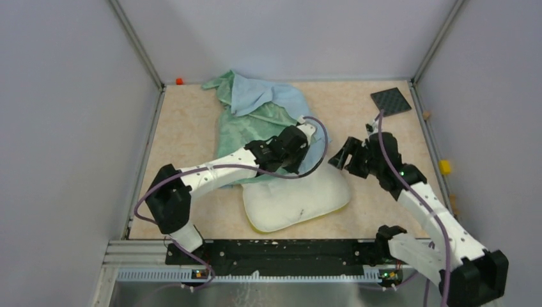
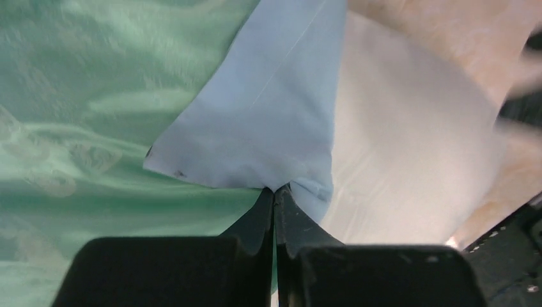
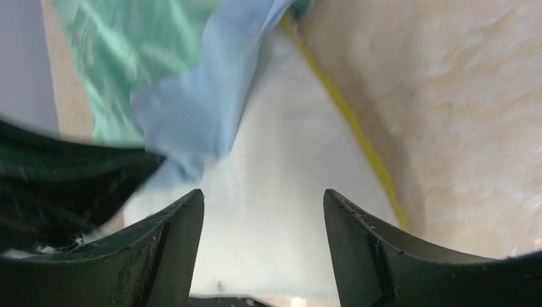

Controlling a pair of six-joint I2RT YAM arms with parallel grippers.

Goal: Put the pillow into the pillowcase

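Note:
The cream-white pillow (image 1: pixel 297 199) lies near the front middle of the table, a yellow band along its edge (image 3: pixel 358 128). The pillowcase (image 1: pixel 255 115), light blue with a green shiny side, lies behind it and overlaps the pillow's far end. My left gripper (image 1: pixel 300 160) is shut on a light-blue edge of the pillowcase (image 2: pixel 268 128), held over the pillow (image 2: pixel 409 147). My right gripper (image 1: pixel 337 158) is open and empty, just right of the left one, above the pillow (image 3: pixel 275 192), close to the blue edge (image 3: pixel 192 109).
A dark square mat (image 1: pixel 390 101) lies at the back right corner. A small yellow piece (image 1: pixel 444 167) sits at the right wall and an orange piece (image 1: pixel 179 81) at the back left. Grey walls enclose the table.

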